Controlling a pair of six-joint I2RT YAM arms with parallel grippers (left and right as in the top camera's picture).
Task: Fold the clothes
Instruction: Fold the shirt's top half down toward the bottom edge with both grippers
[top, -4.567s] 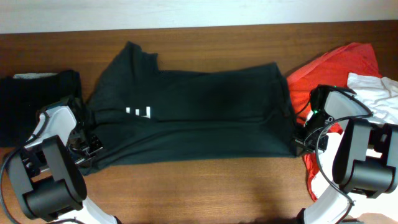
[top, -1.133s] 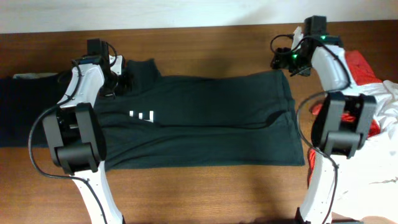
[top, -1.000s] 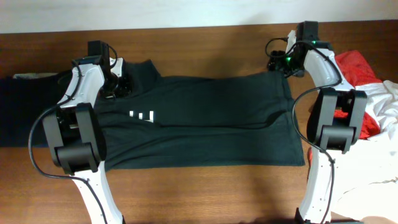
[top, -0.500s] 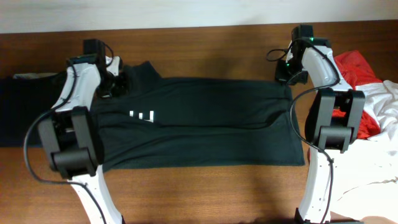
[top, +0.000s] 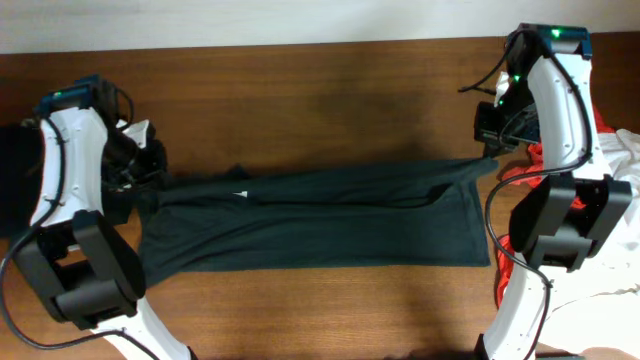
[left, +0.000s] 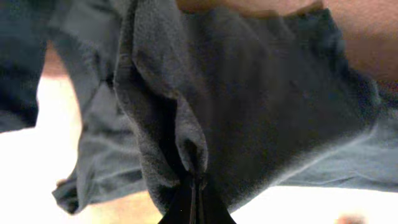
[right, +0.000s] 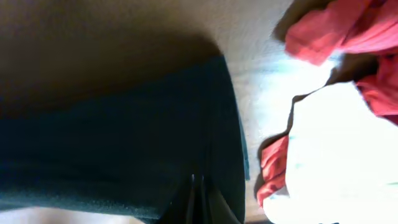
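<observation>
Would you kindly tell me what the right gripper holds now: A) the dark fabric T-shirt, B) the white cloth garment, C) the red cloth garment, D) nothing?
A: the right gripper is shut on the dark fabric T-shirt, while the red cloth garment and white cloth garment lie apart beside it.

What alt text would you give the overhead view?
Two robot arms hold the far edge of a dark T-shirt, one at each end, over a wooden table. The left gripper and right gripper are shut on it. A red garment and white garment lie right.
</observation>
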